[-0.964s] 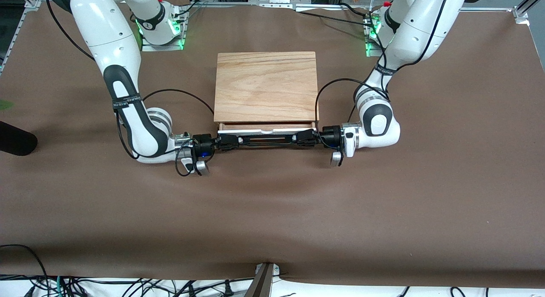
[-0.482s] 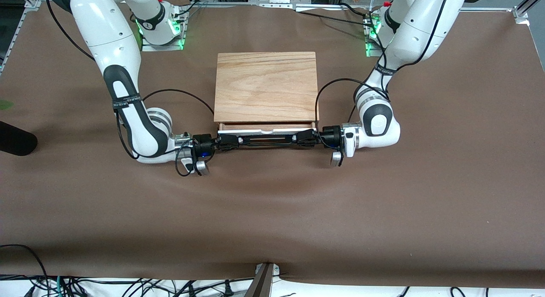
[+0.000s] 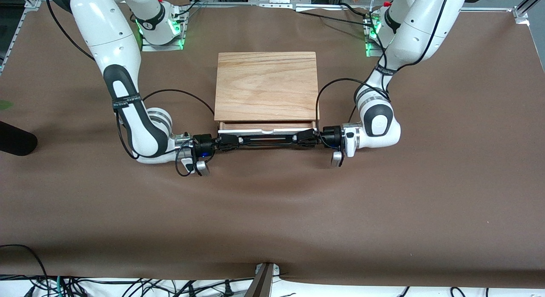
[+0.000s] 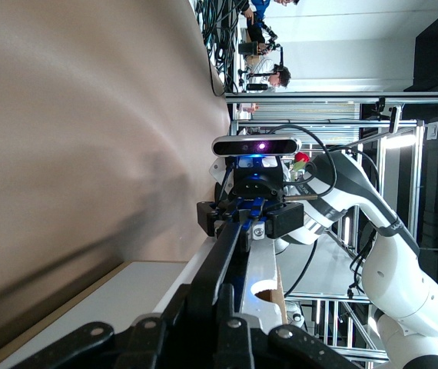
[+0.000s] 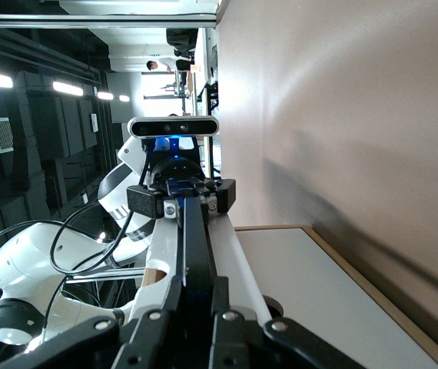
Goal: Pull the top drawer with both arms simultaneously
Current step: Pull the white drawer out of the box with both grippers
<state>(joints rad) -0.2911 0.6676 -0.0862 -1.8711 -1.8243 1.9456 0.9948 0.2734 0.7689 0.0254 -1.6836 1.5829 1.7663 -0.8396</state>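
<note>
Found the shallow wide top drawer with its white front panel (image 3: pixel 267 130) at the camera-facing edge of the light-wood-topped box (image 3: pixel 266 86), drawn out only a sliver, with a thin strip of light-wood interior showing between panel and box top. Ran along its front a long black bar handle (image 3: pixel 266 139). Saw the left arm's black two-finger gripper (image 3: pixel 307 139) clamped shut on the end of that bar toward the left arm's end of the table, and the right arm's black two-finger gripper (image 3: pixel 226 141) clamped shut on the other end, both lying level and pointing at each other along the bar. Confirmed in each wrist view, the bar running away to the other arm's gripper. Judged the grasp done and the pull barely begun. Called next for an even, matched draw straight toward the front camera over the brown table cover (image 3: pixel 272 212), lest the drawer rack and jam
</note>
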